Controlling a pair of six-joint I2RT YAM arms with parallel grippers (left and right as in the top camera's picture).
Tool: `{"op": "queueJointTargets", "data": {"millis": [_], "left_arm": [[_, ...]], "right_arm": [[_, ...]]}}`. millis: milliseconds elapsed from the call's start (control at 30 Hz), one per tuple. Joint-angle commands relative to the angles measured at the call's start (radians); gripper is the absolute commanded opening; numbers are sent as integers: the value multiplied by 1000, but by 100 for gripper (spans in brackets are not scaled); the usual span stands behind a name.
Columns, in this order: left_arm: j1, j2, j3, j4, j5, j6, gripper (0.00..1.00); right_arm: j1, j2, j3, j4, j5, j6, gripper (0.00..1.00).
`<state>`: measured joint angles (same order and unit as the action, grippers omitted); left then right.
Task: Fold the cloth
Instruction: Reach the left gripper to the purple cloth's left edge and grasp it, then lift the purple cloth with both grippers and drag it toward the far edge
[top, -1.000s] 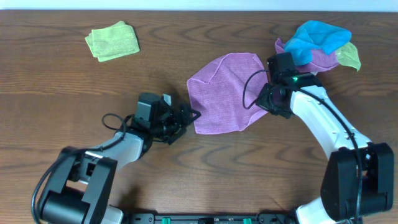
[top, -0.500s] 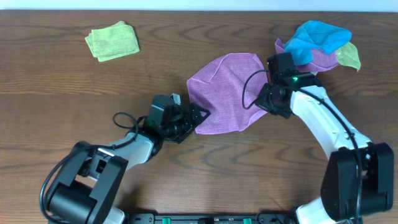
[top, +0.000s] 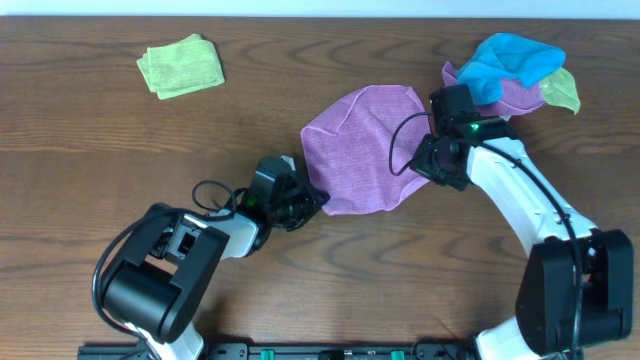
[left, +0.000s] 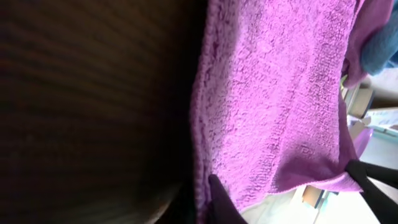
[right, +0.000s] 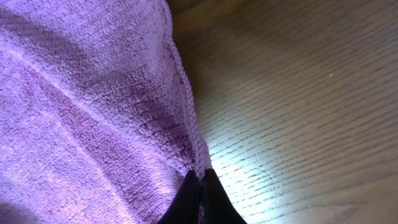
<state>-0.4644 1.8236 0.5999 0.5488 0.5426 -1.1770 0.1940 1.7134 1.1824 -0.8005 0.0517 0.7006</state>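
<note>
The cloth (top: 365, 145), a pinkish-purple towel, lies spread out and a little rumpled in the middle of the wooden table. My left gripper (top: 312, 200) is at its lower-left corner, jaws shut on the hem. In the left wrist view the cloth (left: 280, 93) fills the right half, and the left gripper (left: 208, 186) pinches its edge at the bottom. My right gripper (top: 428, 165) sits at the cloth's right edge. The right wrist view shows the right gripper (right: 201, 177) shut on the hem of the cloth (right: 81, 112), low over the wood.
A light-green folded cloth (top: 181, 65) lies at the far left. A bunch of bright-blue, purple and yellow-green cloths (top: 515, 70) sits at the far right, just behind my right arm. Bare wooden table (top: 100, 160) stretches to the left.
My left arm slid right along the table to the cloth's lower-left corner, and its jaws went from open to shut on the hem. The right arm has not moved.
</note>
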Motion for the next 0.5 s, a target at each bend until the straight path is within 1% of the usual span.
{"op": "queueJointTargets", "data": {"millis": [0,133,267,333,467], "left_arm": [[65,1,-8,6,88,39,6],[198,-40,-8,7,206,101,6],[314,-100,4,6,282,103,6],[339,-122,23,6,306,95,6],[332,-136,91,5,306,46,6]], "right_arm": [[6,-17,-2,12,-10,-29,1],[18,-17,-2,68,-58,-67,1],[33,-17,-2,139,-109,-70,1],[44,-17,-2,183,-125,-71,1],[78,-17,0,266,-139,-70,1]]}}
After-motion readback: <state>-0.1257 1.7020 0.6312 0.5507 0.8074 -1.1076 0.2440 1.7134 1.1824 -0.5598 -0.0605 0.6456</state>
